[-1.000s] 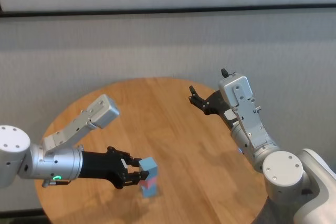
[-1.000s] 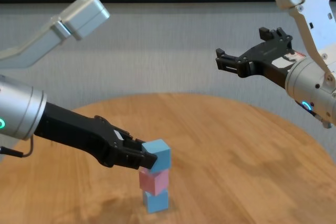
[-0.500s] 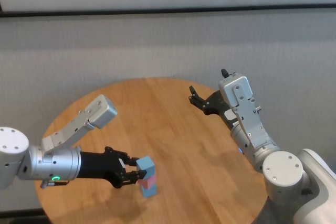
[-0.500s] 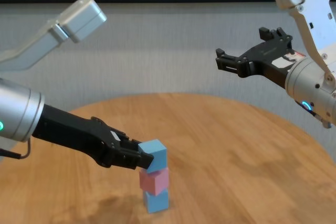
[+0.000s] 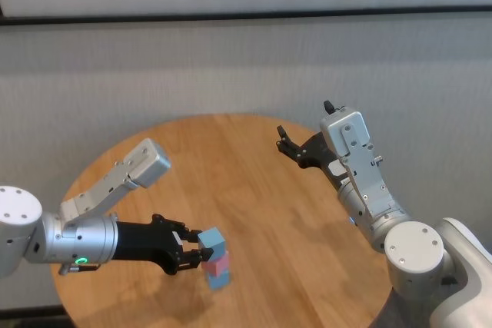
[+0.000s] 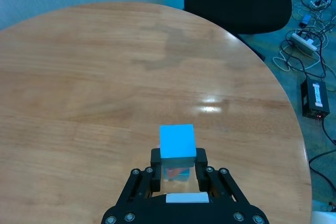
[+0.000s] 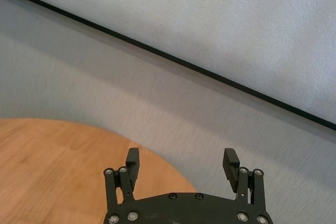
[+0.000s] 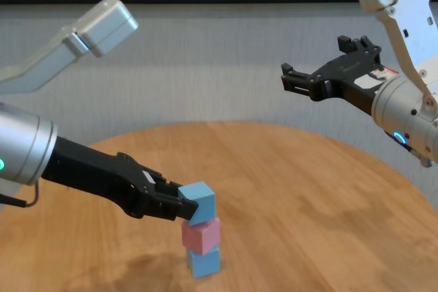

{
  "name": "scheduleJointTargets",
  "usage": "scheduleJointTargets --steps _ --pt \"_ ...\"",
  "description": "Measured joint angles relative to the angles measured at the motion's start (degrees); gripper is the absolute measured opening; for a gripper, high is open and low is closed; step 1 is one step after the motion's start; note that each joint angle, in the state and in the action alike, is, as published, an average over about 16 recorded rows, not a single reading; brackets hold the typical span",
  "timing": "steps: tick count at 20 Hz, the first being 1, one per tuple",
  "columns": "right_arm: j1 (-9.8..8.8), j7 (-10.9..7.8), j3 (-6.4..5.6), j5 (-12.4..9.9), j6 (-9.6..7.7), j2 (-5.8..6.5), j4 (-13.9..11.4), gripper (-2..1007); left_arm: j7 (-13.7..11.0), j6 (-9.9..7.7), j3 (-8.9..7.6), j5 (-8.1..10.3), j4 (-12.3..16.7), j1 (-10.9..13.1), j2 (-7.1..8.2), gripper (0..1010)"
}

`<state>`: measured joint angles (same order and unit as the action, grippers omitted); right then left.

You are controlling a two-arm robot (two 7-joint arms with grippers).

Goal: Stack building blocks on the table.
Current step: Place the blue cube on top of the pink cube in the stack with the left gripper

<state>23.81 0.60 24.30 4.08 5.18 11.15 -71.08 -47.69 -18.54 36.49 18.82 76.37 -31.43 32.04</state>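
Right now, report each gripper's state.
Left gripper: shut on the top light blue matte cube of the stack.
Right gripper: open, empty, raised above the table.

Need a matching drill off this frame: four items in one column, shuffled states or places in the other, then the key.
Items
1. top blue block
2. pink block
3. bottom blue block
4. right gripper

States
A. rests directly on the table
B. open, raised above the table, holding nothing
C. middle of the stack
D. clamped in the shut left gripper, on top of the stack

Pairs: 1-D, 2-C, 3-A, 4-B
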Motion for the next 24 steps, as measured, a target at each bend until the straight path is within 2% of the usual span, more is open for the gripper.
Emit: scheduleJointTargets --steps 24 --pt "0.00 0.00 0.00 0.00 0.00 0.00 0.00 1001 1.05 0.75 3.10 2.43 -1.81 -1.99 0.63 386"
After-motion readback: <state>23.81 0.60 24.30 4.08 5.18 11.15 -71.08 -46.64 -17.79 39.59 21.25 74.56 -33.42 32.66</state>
